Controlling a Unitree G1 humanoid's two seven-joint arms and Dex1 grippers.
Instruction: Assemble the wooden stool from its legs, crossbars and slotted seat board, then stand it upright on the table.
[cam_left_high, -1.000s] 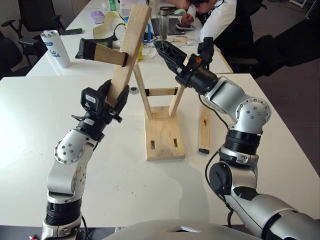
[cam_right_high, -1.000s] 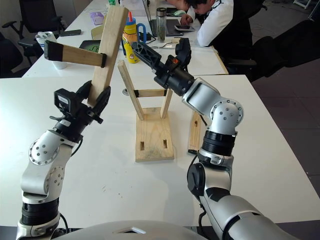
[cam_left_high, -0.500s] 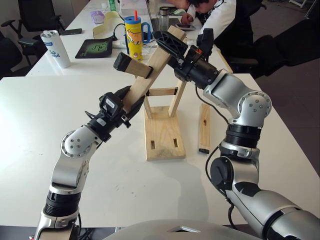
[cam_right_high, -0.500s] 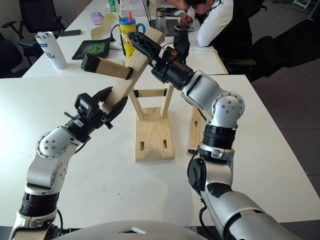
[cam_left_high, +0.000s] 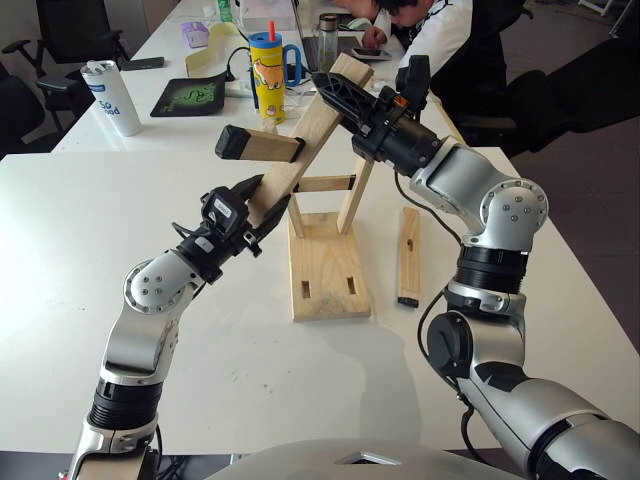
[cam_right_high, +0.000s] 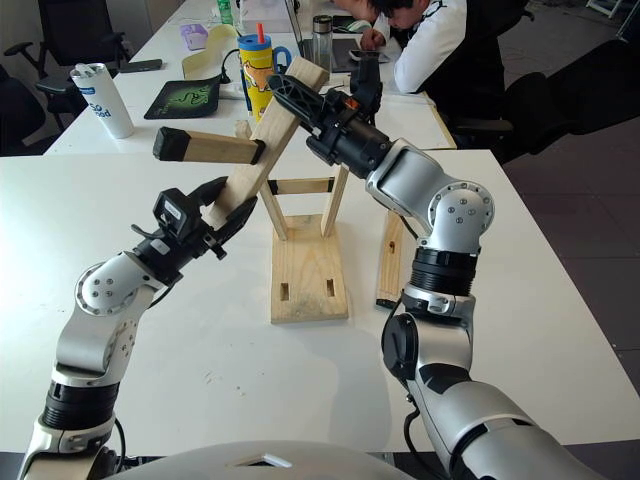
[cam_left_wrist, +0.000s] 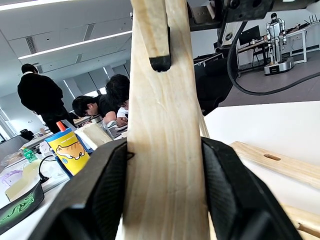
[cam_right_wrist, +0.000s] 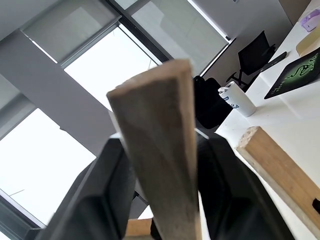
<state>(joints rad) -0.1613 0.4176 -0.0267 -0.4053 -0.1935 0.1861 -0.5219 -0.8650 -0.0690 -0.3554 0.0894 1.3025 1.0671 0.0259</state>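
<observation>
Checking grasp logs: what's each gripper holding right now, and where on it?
Both grip the same pale wooden stool leg with its black-tipped crossbar: left gripper at the lower end, right gripper at the upper end.

The pale bare-wood leg plank (cam_left_high: 300, 150) looks matt and unvarnished, and the short wooden crossbar (cam_left_high: 268, 147) at its 9 o'clock ends in a dull black cap (cam_left_high: 231, 141). The left gripper (cam_left_high: 265, 200) and right gripper (cam_left_high: 336, 91) clamping it are matt black plastic. The slotted seat board (cam_left_high: 328, 270) and the loose slat (cam_left_high: 407, 255) at its 3 o'clock are the same raw wood on a smooth matt white table (cam_left_high: 60, 230).
</observation>
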